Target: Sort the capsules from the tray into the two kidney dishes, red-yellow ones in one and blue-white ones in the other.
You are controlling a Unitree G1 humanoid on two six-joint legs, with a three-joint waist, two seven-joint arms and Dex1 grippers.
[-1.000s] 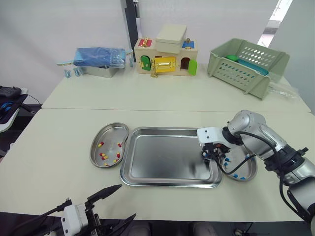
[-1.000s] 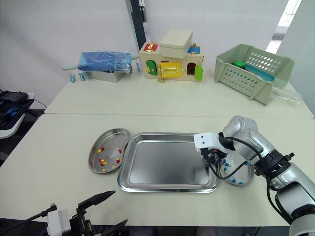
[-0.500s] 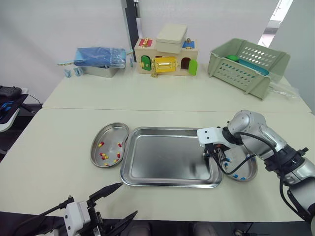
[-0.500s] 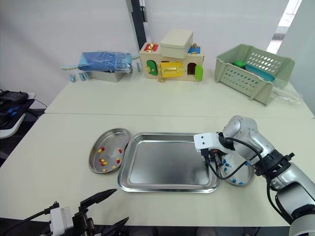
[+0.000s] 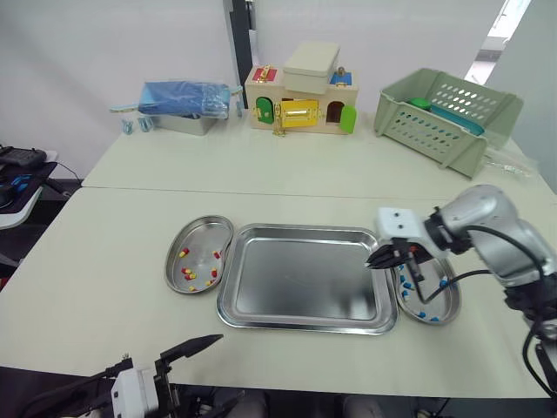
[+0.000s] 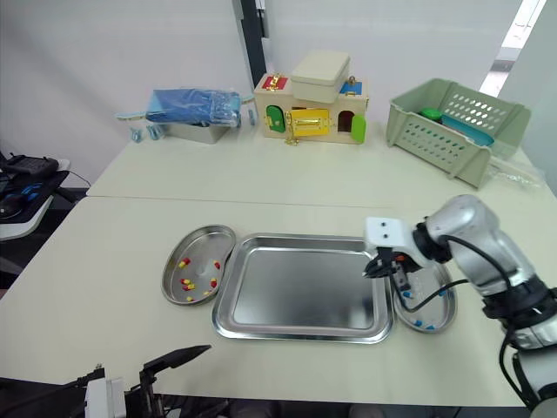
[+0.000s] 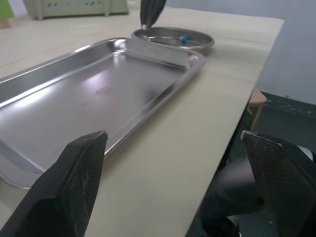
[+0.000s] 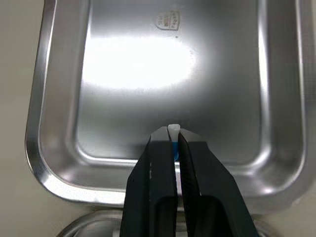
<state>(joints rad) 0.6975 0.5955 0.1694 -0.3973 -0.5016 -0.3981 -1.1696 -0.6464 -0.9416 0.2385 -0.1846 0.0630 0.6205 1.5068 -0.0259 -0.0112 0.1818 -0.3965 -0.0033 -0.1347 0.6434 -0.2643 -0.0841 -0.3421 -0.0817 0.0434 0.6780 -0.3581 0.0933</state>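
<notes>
The steel tray (image 5: 296, 283) lies between the left kidney dish (image 5: 205, 237) and the right kidney dish (image 5: 453, 300). Over the tray's right end the right gripper (image 8: 173, 136) pinches a blue-white capsule (image 8: 173, 129), lengthwise along its fingers, white end poking out past the tips. The left gripper (image 7: 173, 133) gapes wide by the near table (image 5: 104, 252) edge.

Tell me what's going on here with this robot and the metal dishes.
The robot is sorting capsules. Its right gripper is shut on a blue-white capsule over the right end of the rectangular steel tray, whose floor looks bare. Beside it, the right steel kidney dish holds blue-white capsules; the left steel kidney dish holds red-yellow capsules. The left gripper hangs open, low by the cream table's near edge.
</notes>
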